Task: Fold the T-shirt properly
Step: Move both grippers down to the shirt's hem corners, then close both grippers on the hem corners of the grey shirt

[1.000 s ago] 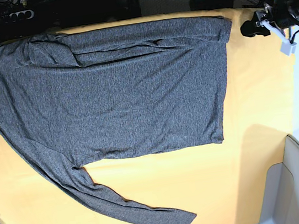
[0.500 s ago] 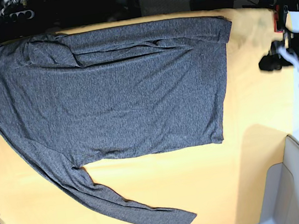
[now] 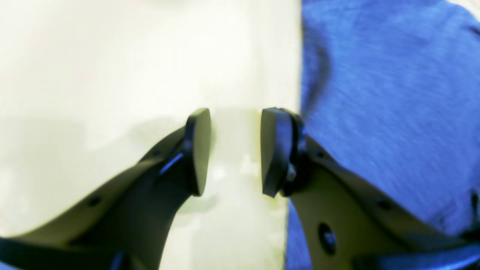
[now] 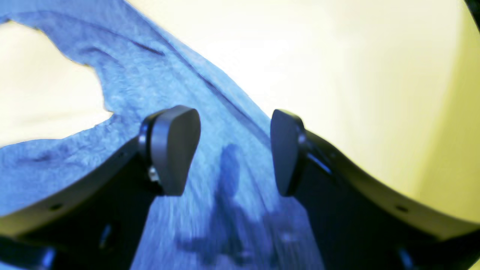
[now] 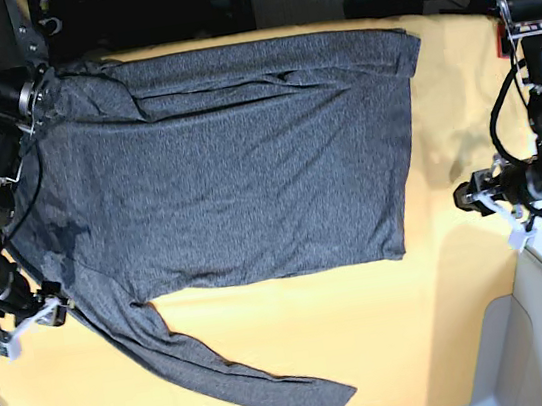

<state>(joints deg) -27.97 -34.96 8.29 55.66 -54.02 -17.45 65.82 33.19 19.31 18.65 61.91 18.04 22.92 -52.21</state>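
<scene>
Both arms hang down low on opposite sides in the base view, each w/ the upper links near the far edge and the wrist bent toward the middle. Left gripper (image 3: 234,150) has its jaws parted w/ nothing between them, right gripper (image 4: 234,150) same, spread wide, not clamping anything.

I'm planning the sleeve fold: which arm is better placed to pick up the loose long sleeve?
The right arm, probably. Its open pincer already hangs over the T-shirt near the sleeve's shoulder end, while the left pincer, also open, hangs over bare table beside the hem, far from the sleeve.
</scene>
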